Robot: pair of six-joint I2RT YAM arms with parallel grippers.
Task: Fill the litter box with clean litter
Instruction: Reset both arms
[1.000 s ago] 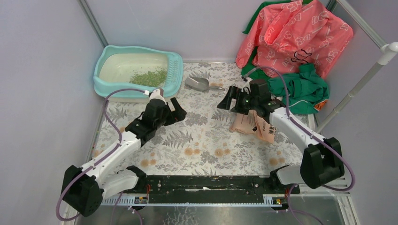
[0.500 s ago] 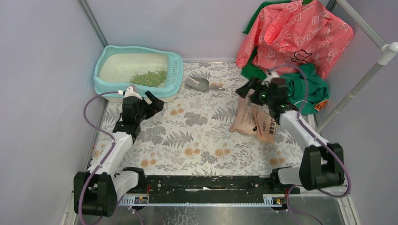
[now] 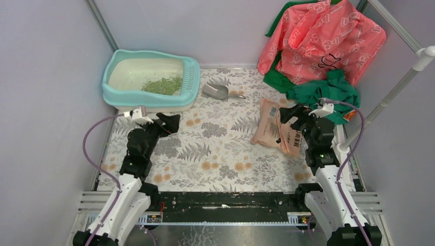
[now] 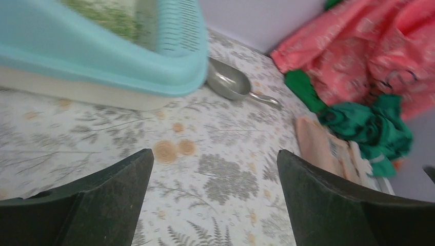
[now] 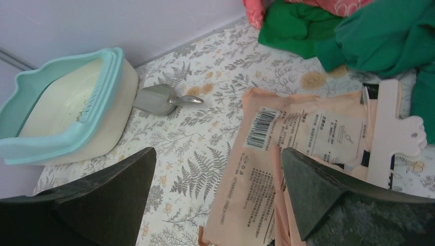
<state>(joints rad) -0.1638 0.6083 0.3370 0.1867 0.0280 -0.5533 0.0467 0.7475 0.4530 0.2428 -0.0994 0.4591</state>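
Note:
The turquoise litter box (image 3: pixel 109 78) with a cream inner pan stands at the back left, and the left wrist view shows its wall (image 4: pixel 102 56) close up. A small heap of green clean litter (image 3: pixel 163 85) lies in the pan near the slotted end. My left gripper (image 3: pixel 165 123) hangs open just in front of the box with nothing between its jaws (image 4: pixel 214 152). My right gripper (image 3: pixel 293 117) is open and empty (image 5: pixel 218 150) over the right part of a pink-orange printed bag (image 3: pixel 271 129), which lies flat on the mat.
A grey scoop (image 3: pixel 215 91) lies right of the box. A pink-red cloth (image 3: pixel 323 36) and a green cloth (image 3: pixel 328 92) are piled at the back right. A white clip (image 5: pixel 390 133) sits on the bag. Purple walls close in the left and the back.
Both arms have risen a little. The right gripper slid from the bag's left part to its right. The left gripper moved left, then back a little. Both stayed open.

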